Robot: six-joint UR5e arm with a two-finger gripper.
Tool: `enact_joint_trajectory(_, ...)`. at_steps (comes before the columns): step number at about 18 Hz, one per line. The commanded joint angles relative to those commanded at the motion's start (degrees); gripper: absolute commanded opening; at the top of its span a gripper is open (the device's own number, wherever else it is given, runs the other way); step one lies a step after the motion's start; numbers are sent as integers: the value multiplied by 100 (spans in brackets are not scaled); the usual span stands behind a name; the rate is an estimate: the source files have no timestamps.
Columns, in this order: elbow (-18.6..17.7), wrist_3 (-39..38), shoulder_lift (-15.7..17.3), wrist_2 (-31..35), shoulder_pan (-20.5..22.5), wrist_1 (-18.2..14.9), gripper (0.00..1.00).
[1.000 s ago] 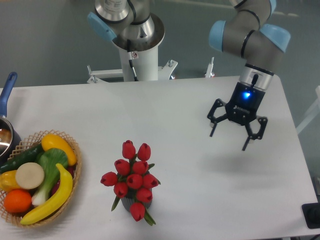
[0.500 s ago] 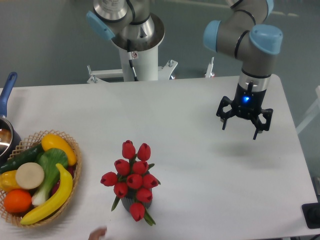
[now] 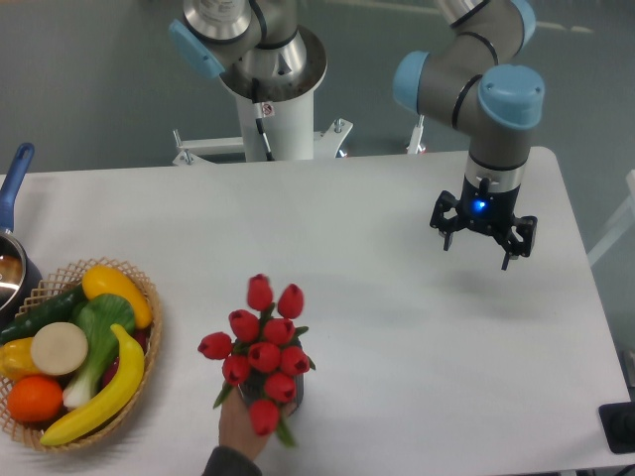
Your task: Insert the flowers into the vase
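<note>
I see the flowers point(image 3: 261, 340) already in the vase point(image 3: 288, 389), a hand point(image 3: 241, 428) gripping them; my claw point(image 3: 483, 241), spread empty at three o'clock, should wait.

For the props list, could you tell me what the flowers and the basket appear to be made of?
The flowers look artificial, probably plastic or foam: uniform, matte red buds of identical shape. The basket looks like woven wicker, with tan strands and an open weave at its rim.
</note>
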Motion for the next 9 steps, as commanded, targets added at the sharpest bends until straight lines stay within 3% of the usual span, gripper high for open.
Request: enact_joint_trajectory(9, -26, -18, 9, 26, 0, 0, 100)
